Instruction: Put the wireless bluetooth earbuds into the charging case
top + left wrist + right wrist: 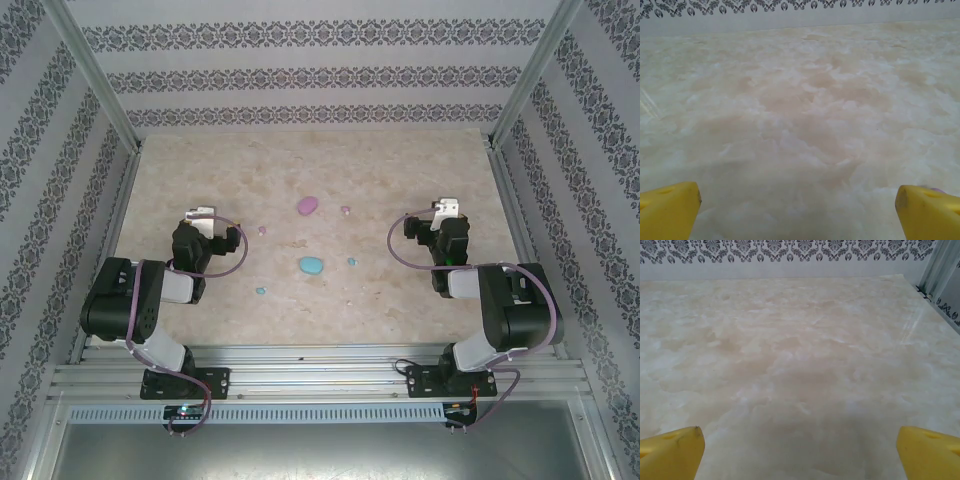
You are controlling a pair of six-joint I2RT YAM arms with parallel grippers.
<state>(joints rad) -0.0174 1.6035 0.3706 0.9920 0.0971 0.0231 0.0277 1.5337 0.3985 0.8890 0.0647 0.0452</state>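
The left fingers [667, 212] are standing wide apart, with one yellow tip at each lower corner of the left wrist view. They are holding nothing and touching nothing, and bare marbled surface [800, 125] is showing between them. The right fingers [930, 452] are spread just as wide in the right wrist view, also empty and also over bare surface.

The top view is giving the task's things, which are lying in the middle of the surface between the two arms. The pink-purple case [307, 205] is lying farther from the arm bases, and the cyan case [311, 265] is lying nearer to them, almost in line with it. One pink-purple earbud [346, 211] is lying near the right side of its case, and the other [263, 230] is lying to the left, closer to the left arm. One cyan earbud [351, 262] is lying near the right side of the cyan case, and the other [261, 291] is lying to its near left. All four earbuds are lying apart from the cases and well apart from both pairs of fingers.

The right wrist view is adding a metal post [940, 265] at the far right corner, and both wrist views are showing the patterned wall [790, 6] beyond the surface.

The cyan case is lying with its long axis roughly left to right. The pink-purple case is looking slightly tilted, with its right end farther away. The earbuds are too small to tell which way they are pointing.
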